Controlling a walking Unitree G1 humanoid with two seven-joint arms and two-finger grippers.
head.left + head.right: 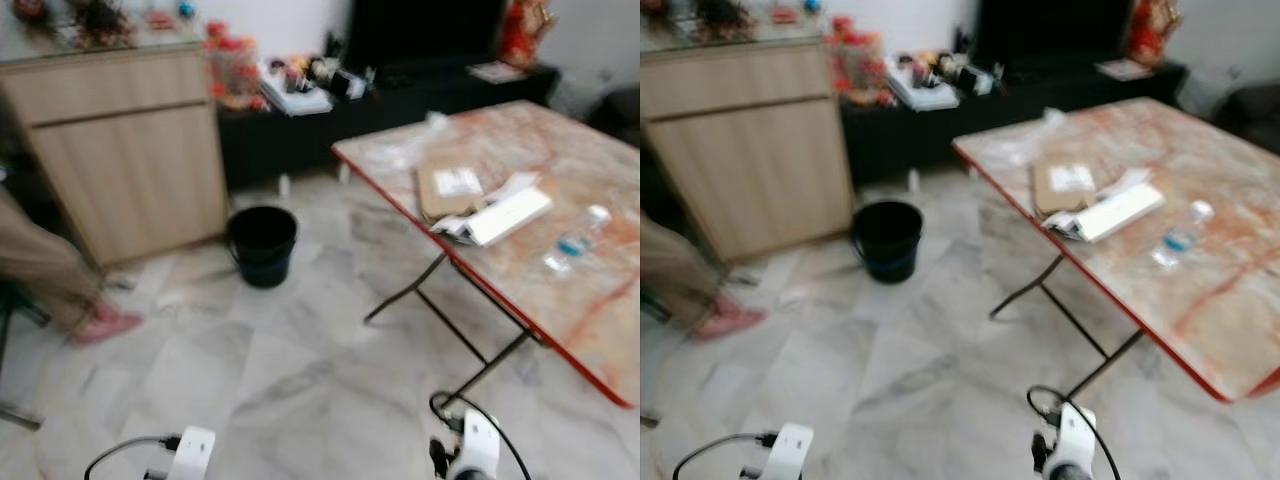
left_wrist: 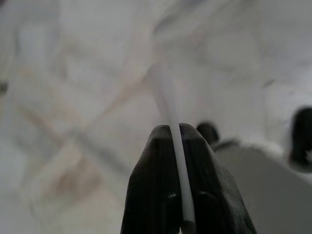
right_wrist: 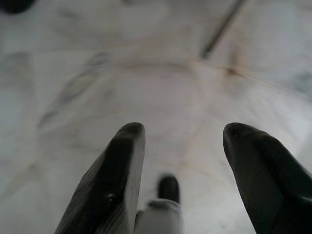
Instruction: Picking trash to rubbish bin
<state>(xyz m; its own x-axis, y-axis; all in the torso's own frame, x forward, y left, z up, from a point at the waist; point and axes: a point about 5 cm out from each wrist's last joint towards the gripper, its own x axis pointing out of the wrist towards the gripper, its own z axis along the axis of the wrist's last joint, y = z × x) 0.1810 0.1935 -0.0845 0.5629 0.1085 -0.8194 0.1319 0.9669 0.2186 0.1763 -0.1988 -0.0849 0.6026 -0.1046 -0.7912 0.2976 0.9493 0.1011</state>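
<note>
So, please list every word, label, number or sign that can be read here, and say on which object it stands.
None can be read.
Brown parcel: its white label is too blurred.
Clear bottle: its blue label is too blurred.
White box: no print can be made out.

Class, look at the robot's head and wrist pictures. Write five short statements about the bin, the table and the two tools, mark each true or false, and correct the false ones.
1. The black bin stands on the floor beside the wooden cabinet. True.
2. The left tool is wide open with nothing in it. False: its fingers are shut on a thin white strip.
3. The right tool is open, with marble floor beyond it. True.
4. The folding table is bare. False: a brown parcel, a white box and a plastic bottle lie on it.
5. The bin sits on the table. False: it stands on the floor, apart from the table.
</note>
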